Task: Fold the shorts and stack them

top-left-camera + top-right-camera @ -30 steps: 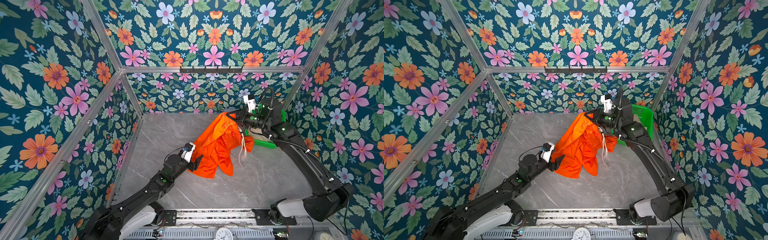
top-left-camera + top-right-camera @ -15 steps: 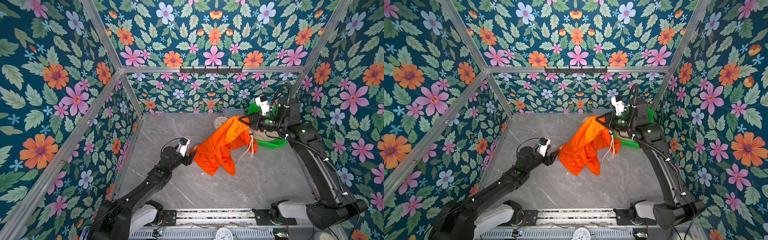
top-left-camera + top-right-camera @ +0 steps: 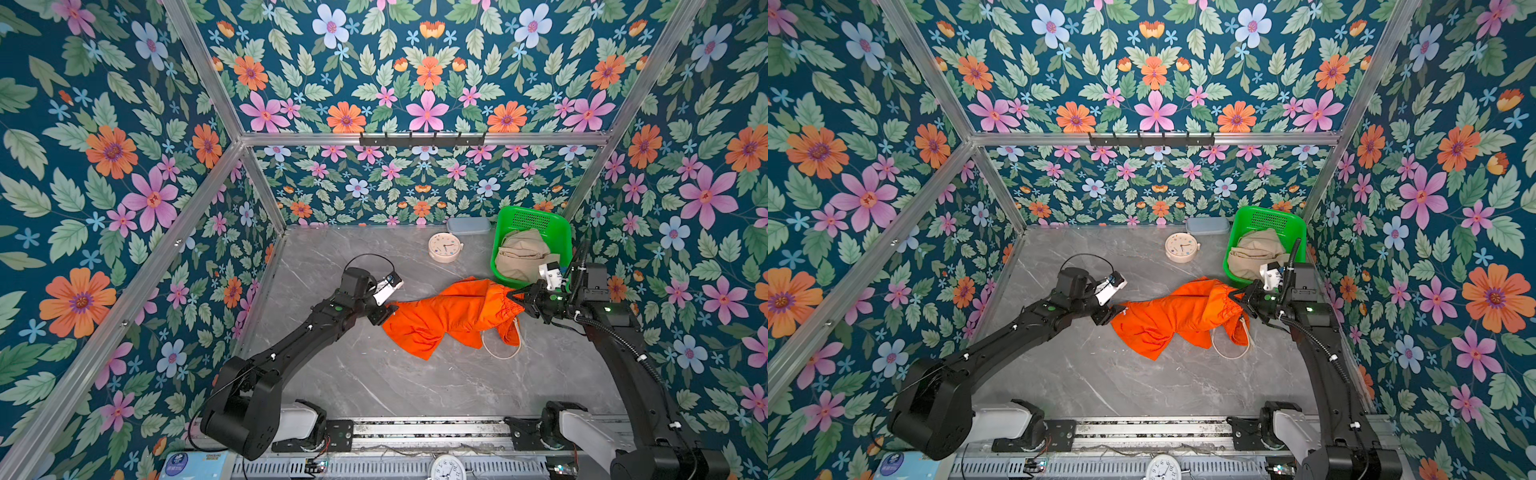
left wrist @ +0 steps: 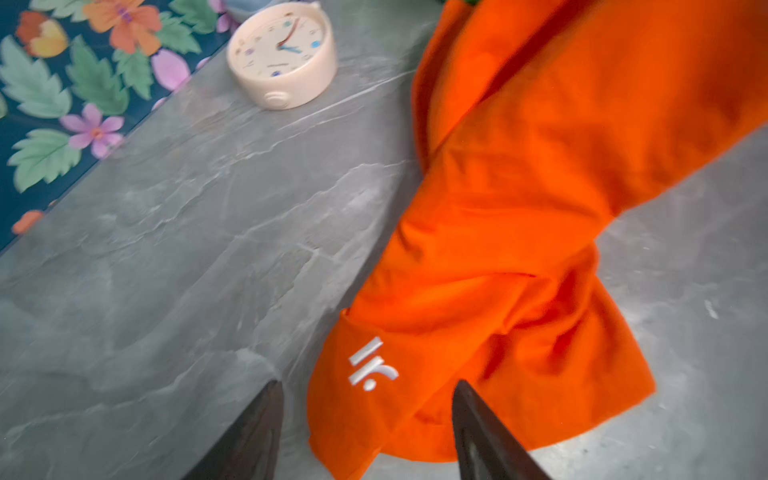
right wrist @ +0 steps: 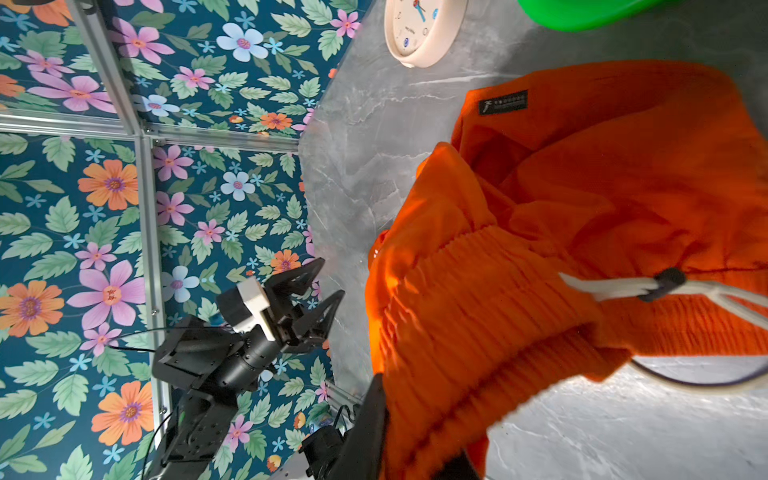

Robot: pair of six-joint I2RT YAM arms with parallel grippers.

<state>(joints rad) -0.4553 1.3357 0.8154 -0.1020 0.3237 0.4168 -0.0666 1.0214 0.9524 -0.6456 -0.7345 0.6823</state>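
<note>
**Laying out the orange shorts before the first fold**

The bright orange fabric shorts (image 3: 453,316) lie bunched and twisted across the middle of the grey marble-patterned bench (image 3: 374,374), strung between the two arms in both top views. The right hand (image 3: 517,301) is clamped on the gathered elastic waistband (image 5: 478,311) and holds that end lifted off the surface, just beside the green plastic basket (image 3: 536,214). The white cord drawstring (image 3: 498,353) loops down onto the bench. The left hand (image 3: 383,312) stands with its jaws apart at the opposite end. In the left wrist view the leg hem bearing the small white logo (image 4: 372,365) lies between the fingers (image 4: 253,440), not pinched. The beige fabric shorts (image 3: 519,253) sit crumpled in the basket.

Judged step: spreading the first pair flat, with no fold made and nothing stacked. The next move calls for the left hand to close on the hem corner and draw it away from the right hand, so that the twist comes out before the cloth is lowered. A grip on one layer only would probably leave the leg rolled.
</note>
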